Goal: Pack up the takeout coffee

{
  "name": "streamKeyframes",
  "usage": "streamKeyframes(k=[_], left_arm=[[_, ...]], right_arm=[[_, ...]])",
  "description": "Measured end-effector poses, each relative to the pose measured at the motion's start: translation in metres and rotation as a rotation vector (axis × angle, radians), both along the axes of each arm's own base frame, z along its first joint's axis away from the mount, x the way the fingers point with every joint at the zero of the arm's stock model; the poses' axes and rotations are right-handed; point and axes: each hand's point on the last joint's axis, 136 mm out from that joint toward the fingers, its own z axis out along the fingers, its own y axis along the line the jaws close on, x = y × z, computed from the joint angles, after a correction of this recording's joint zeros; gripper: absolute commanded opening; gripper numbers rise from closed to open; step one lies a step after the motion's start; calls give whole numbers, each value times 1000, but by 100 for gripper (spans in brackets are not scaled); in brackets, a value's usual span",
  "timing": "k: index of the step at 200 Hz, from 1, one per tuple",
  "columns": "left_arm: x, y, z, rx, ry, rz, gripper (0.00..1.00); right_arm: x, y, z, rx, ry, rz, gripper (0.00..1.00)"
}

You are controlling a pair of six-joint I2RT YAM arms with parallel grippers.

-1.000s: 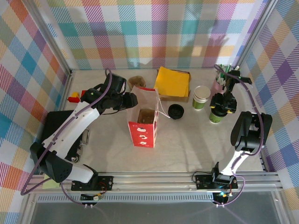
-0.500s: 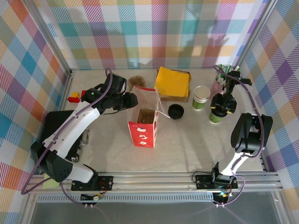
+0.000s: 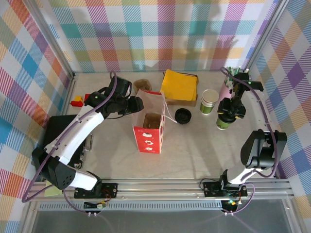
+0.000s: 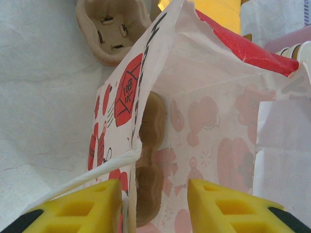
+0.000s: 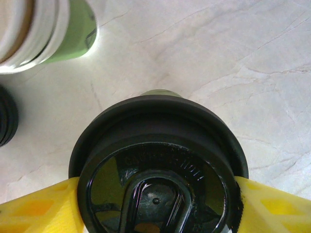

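Right wrist view: the takeout coffee, a green cup with a black lid, is at the right side of the table. The right gripper is closing around its lid to carry it. The left gripper sits apart around the paper bag wall, I think to steady it for the cup

The left arm is clad in white shells broken by black joints, and a purple cable is looped along it. The right arm is built mostly in white, with black joints. Both arms are mounted on black base plates. The left fingers and right fingers are moulded in yellow with recessed pockets. Black edging is seen at the outer corners of the left pair.
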Motion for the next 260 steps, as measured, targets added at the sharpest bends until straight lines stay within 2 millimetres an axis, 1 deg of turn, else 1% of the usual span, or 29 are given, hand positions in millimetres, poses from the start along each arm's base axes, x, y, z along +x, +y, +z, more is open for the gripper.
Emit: streamKeyframes(k=[15, 30, 51, 73, 94, 132, 162, 195, 220, 260], left_arm=[[0, 0, 0, 0, 0, 0, 40], [0, 0, 0, 0, 0, 0, 40], [0, 0, -1, -1, -1, 0, 40], [0, 0, -3, -3, -5, 0, 40], [-1, 0, -5, -1, -2, 0, 40], [-4, 2, -9, 0, 5, -2, 40], [-7, 2, -4, -17, -6, -5, 40], [-9, 0, 5, -37, -32, -13, 40], [-11, -1, 4, -39, -29, -14, 40], [-13, -1, 4, -40, -30, -19, 40]], right_arm=[[-3, 11, 13, -4, -11, 28, 67], [-4, 25, 31, -6, -42, 57, 67], [-5, 48, 59, -6, -101, 110, 67], [-12, 76, 87, 1, -150, 173, 66], [-20, 100, 107, 4, -182, 228, 66], [-32, 139, 140, 19, -243, 316, 65], [-35, 169, 156, 34, -270, 377, 65], [-30, 199, 168, 33, -300, 431, 65], [-27, 217, 179, 39, -332, 461, 65], [-25, 239, 197, 62, -395, 501, 64]])
